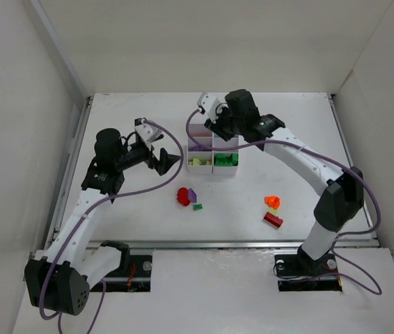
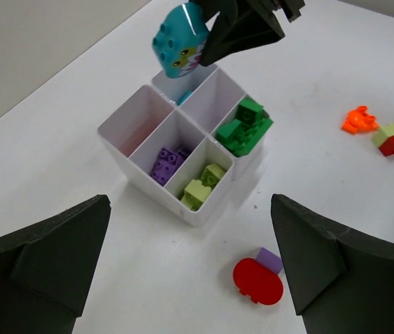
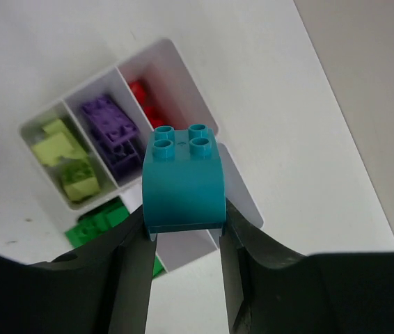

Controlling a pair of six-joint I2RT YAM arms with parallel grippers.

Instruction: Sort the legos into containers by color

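The white six-compartment tray (image 1: 225,172) stands mid-table. It holds purple (image 2: 166,165), yellow-green (image 2: 202,184) and green (image 2: 244,125) legos in separate compartments. The right wrist view shows the tray (image 3: 193,90) with red legos (image 3: 141,94) in another compartment. My right gripper (image 3: 183,223) is shut on a cyan brick (image 3: 183,177) and holds it above the tray's far end (image 1: 209,125). My left gripper (image 2: 190,233) is open and empty, left of the tray (image 1: 171,160). Loose on the table lie a red round piece (image 1: 183,197), a purple piece (image 1: 191,194) and a small green piece (image 1: 198,207).
An orange piece (image 1: 272,202) and a red brick (image 1: 273,220) lie right of centre, in front of the right arm. White walls enclose the table on three sides. The red round piece (image 2: 257,281) lies on the table, much lower than my left gripper.
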